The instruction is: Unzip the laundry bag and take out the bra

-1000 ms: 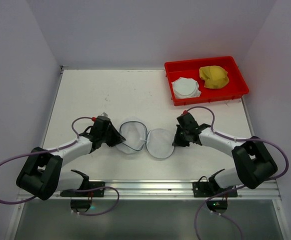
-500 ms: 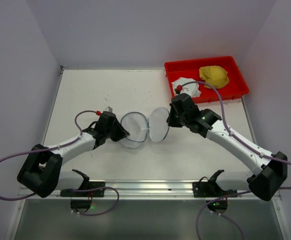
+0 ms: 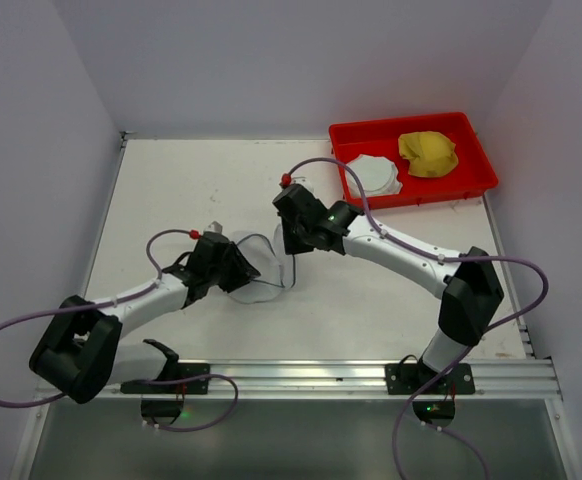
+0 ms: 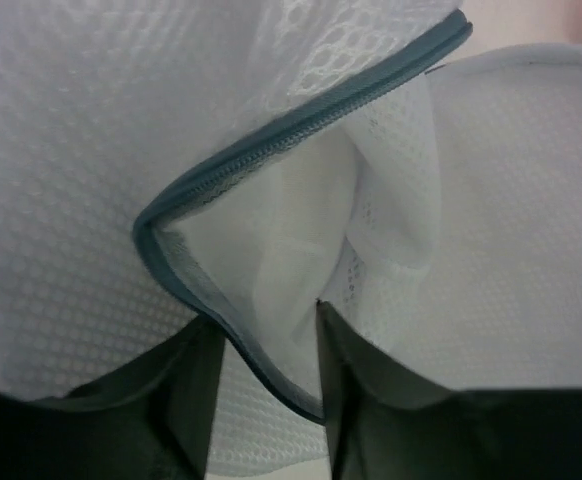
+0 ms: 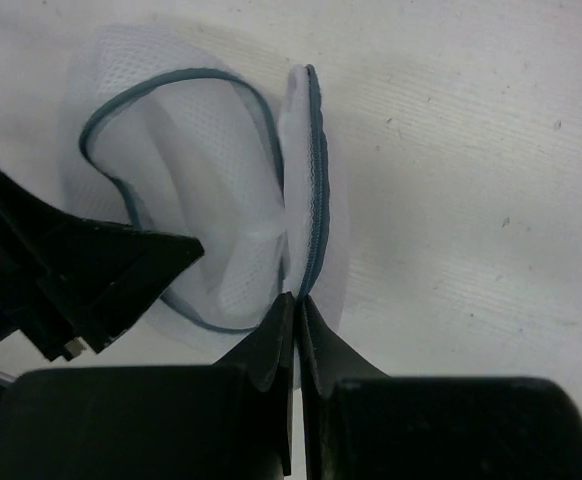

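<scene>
The laundry bag (image 3: pixel 259 268), white mesh with a blue-grey zipper band, sits mid-table between my grippers, its two halves folded toward each other. My left gripper (image 3: pixel 239 272) is partly open around the left half's rim; the zipper band (image 4: pixel 301 120) runs between its fingers (image 4: pixel 196 400). My right gripper (image 3: pixel 289 248) is shut on the other half's zipper edge (image 5: pixel 314 180) and holds it upright over the left half. The halves look see-through; I cannot tell if anything is inside. A whitish floppy fabric piece (image 3: pixel 371 175) that fits the bra lies in the red tray (image 3: pixel 418 196).
The red tray stands at the back right and also holds a crumpled yellow fabric item (image 3: pixel 429 153). My right arm stretches diagonally across the table's middle. My left gripper's black body shows in the right wrist view (image 5: pixel 81 270). Walls close in the left, right and back.
My right gripper has swung left and back across the table, lifting its half of the bag up and over toward the left half. The left gripper has barely moved.
</scene>
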You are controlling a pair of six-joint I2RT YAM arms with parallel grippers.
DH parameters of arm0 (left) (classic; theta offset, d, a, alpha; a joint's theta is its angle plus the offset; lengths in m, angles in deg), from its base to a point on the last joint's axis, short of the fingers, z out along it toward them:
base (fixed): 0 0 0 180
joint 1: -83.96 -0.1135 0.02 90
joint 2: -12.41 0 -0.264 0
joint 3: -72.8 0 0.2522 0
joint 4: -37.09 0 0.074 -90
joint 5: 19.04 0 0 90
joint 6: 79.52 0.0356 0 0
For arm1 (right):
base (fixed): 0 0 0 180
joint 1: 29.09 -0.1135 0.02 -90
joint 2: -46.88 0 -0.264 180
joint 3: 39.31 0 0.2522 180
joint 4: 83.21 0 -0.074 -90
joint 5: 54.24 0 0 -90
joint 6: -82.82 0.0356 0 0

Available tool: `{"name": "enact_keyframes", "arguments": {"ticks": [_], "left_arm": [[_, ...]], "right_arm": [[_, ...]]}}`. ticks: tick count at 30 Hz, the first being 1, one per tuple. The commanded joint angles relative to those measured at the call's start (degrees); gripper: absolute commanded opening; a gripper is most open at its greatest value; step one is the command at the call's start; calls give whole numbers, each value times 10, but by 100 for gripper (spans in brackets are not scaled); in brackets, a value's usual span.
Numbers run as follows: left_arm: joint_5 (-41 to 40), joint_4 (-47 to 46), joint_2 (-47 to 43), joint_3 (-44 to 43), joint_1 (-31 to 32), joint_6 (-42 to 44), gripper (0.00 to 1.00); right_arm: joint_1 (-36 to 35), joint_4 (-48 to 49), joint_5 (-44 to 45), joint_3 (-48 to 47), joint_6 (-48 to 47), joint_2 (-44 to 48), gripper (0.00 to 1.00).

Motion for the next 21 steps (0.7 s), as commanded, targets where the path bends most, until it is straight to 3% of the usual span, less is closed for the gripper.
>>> {"name": "enact_keyframes", "arguments": {"ticks": [1, 8, 12, 17, 18, 21], "left_arm": [[9, -60, -56, 43, -24, 2, 49], [47, -85, -129, 76, -62, 27, 53], [44, -38, -176, 52, -63, 35, 57], [-32, 96, -237, -20, -65, 59, 62], [-85, 134, -244, -27, -66, 62, 62], [-137, 145, -266, -19, -70, 60, 56]], "right_arm": [[0, 5, 35, -11, -7, 0, 0], [0, 5, 64, -5, -16, -6, 0], [1, 3, 86, 5, -17, -2, 0], [1, 3, 95, 16, -20, 5, 0], [0, 3, 95, 18, -20, 7, 0], [1, 3, 96, 20, -22, 14, 0]]}}
